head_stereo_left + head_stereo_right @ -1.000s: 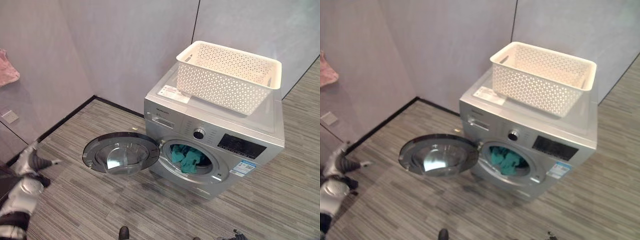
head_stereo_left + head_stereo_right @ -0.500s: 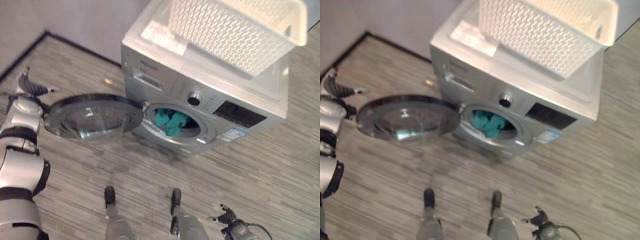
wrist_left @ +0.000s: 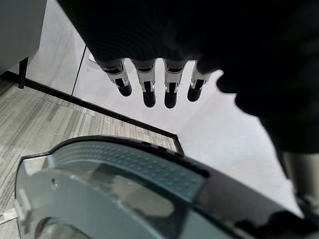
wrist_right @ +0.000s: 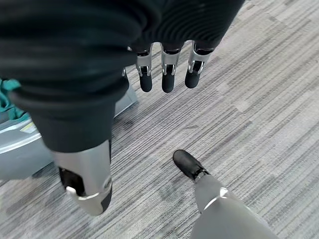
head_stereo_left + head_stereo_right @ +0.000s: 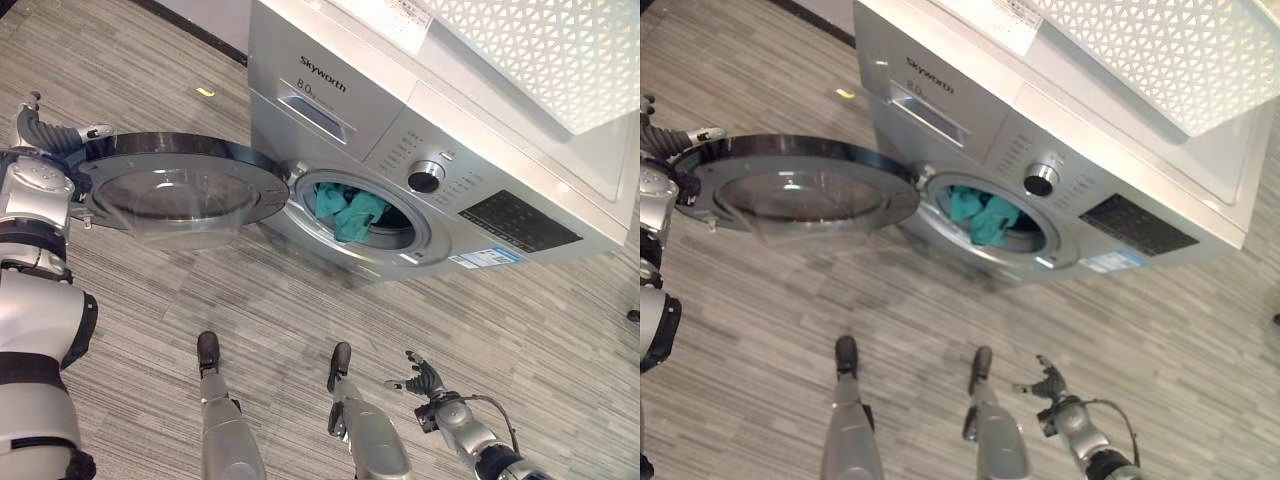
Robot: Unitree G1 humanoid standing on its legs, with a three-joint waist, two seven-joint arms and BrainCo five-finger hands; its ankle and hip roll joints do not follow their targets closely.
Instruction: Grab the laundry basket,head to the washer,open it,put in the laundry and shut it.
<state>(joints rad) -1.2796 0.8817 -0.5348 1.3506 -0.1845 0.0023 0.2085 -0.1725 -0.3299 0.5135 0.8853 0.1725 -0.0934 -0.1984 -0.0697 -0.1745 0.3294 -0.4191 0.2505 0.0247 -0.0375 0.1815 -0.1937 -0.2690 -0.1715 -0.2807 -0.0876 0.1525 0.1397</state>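
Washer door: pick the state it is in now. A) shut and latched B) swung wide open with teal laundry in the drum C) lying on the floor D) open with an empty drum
B: the washer door stands swung wide, and teal laundry lies in the drum opening.

The laundry basket (image 5: 540, 50) on top of the washer (image 5: 420, 130) is cut off by the upper edge, so its rim and inside cannot be seen. The washer's back and far side run out of the picture too. Of the teal laundry (image 5: 345, 210) in the drum, just the front folds show through the opening; the rest is hidden behind the ring. Where the left hand (image 5: 45, 135) meets the outer edge of the open door (image 5: 180, 185), its fingertips are in plain view above the rim, but contact cannot be told.
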